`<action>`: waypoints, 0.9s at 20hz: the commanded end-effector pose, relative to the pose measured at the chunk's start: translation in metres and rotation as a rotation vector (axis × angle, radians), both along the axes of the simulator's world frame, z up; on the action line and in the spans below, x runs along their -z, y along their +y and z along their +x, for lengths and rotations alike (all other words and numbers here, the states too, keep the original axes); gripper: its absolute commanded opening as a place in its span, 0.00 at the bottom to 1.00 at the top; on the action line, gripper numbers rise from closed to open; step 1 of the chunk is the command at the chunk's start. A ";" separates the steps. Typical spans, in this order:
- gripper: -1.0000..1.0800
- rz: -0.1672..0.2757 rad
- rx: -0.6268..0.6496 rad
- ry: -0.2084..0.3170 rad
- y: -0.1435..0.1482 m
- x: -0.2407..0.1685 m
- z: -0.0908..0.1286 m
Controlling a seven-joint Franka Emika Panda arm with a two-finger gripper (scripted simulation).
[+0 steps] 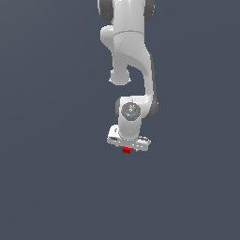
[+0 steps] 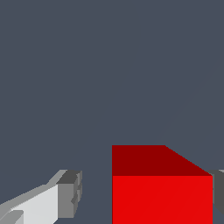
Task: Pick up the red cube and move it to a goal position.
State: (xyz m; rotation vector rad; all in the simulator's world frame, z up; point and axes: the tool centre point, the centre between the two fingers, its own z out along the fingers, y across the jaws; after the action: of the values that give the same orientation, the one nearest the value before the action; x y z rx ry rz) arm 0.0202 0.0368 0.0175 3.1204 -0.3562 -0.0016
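Observation:
The red cube (image 1: 126, 150) is a tiny bright red block that shows just under the white hand in the exterior view. My gripper (image 1: 128, 145) points down over it. In the wrist view the red cube (image 2: 162, 192) sits between my gripper's (image 2: 144, 194) two fingers. One grey fingertip (image 2: 70, 194) stands apart from the cube, with a clear gap. The other fingertip (image 2: 218, 192) is right against the cube's opposite side. The jaws are open around the cube, not closed on it.
The arm (image 1: 133, 56) comes down from the top of the exterior view. The plain dark grey-blue surface (image 1: 56, 187) fills the picture around it. No other object or goal marker shows.

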 end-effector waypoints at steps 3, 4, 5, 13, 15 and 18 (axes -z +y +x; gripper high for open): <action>0.96 0.001 0.000 -0.001 0.000 -0.001 0.001; 0.96 0.001 -0.001 -0.001 0.000 -0.002 0.001; 0.96 0.001 -0.001 -0.001 -0.001 -0.002 0.001; 0.00 0.001 -0.001 -0.001 -0.001 -0.002 0.001; 0.00 0.001 -0.001 -0.001 -0.001 -0.002 0.001; 0.00 0.001 -0.001 -0.001 -0.001 -0.003 0.001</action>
State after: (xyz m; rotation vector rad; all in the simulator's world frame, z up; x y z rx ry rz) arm 0.0206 0.0362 0.0199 3.1213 -0.3545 -0.0018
